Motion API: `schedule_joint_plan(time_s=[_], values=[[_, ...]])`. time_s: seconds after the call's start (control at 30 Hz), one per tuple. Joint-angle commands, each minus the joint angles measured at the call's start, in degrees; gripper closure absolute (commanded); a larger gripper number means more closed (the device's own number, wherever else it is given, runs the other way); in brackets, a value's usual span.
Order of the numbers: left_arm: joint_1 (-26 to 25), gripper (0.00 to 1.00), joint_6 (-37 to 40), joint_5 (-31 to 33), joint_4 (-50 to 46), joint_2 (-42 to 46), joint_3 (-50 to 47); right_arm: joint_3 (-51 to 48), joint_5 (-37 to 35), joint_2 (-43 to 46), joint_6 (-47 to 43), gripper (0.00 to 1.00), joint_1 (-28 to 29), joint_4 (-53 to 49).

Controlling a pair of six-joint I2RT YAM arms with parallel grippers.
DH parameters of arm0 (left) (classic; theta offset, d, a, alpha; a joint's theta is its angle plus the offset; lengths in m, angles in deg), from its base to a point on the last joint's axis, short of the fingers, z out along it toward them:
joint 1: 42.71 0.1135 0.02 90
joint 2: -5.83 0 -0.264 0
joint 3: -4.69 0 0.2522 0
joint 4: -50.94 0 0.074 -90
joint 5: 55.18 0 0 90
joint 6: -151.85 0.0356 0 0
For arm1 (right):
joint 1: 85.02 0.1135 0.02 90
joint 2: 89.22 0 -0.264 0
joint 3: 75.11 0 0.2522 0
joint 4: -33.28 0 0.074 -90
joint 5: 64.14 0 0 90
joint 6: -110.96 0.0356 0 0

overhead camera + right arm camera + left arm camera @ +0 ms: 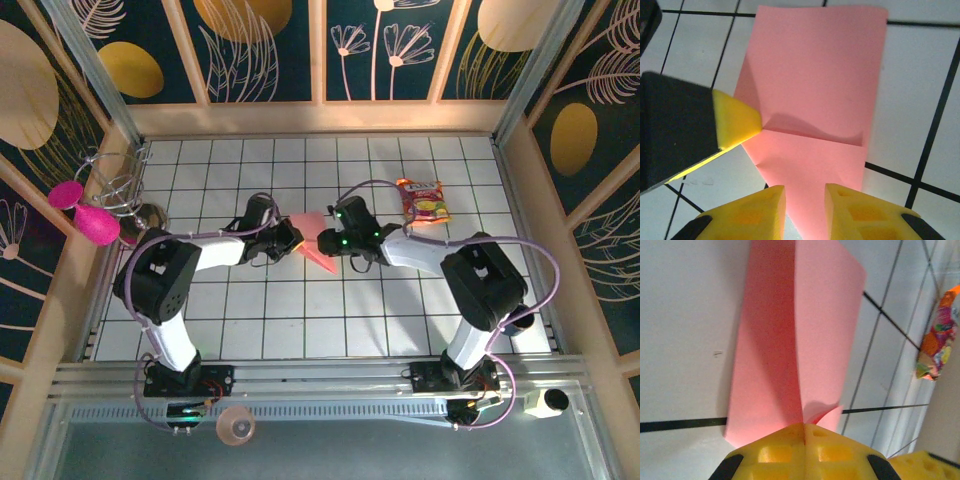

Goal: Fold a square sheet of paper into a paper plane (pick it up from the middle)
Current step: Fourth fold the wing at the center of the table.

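Pink paper [310,222] pinched at the centre of the top view
At the lower centre of its wrist view the left gripper [804,426] has its fingers pressed together on the paper's folded edge, with two flaps rising above. The right gripper [802,190] has its fingers slightly apart, and the paper's narrow end lies in the gap, unclamped. A packet [424,201] lies at the upper right of the tiles

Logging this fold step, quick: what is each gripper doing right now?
Left gripper: closed, pinching the folded salmon-pink paper sheet.
Right gripper: open, fingers either side of the sheet's narrow end, not clamping it.
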Motion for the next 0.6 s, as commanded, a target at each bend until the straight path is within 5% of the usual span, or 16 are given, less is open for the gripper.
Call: schedule_joint_plan(time_s=[0.0,0.57], values=[[0.33,1.0,-2.78,0.5,1.19,2.29,0.15,-0.09,-12.05,0.88,-5.56,0.72,4.29,-0.12],[0.31,1.0,-3.21,0.51,0.18,2.2,1.7,2.29,-23.67,-7.9,-6.03,0.67,10.8,0.47]])
